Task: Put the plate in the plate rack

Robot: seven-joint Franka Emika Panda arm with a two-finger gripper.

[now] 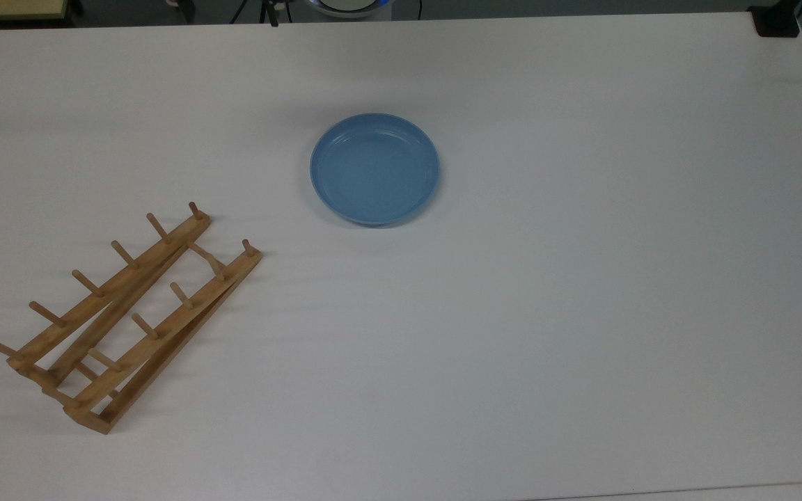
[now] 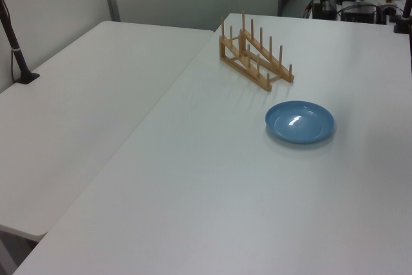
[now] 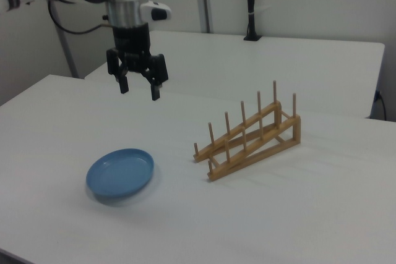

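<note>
With your gripper (image 3: 139,92) hanging open above the table, well clear of the plate (image 1: 374,169) lying flat apart from the rack (image 1: 120,318), watch the rim grasp: that shallow edge could slip free.

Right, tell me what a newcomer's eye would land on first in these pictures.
The light-blue plate stands out first, lying flat and alone on the white table. Next comes the wooden plate rack, standing apart from it toward the top view's lower left, no plate between its pegs. In the right view the gripper hangs open in the air above the table, behind the plate, holding nothing.
</note>
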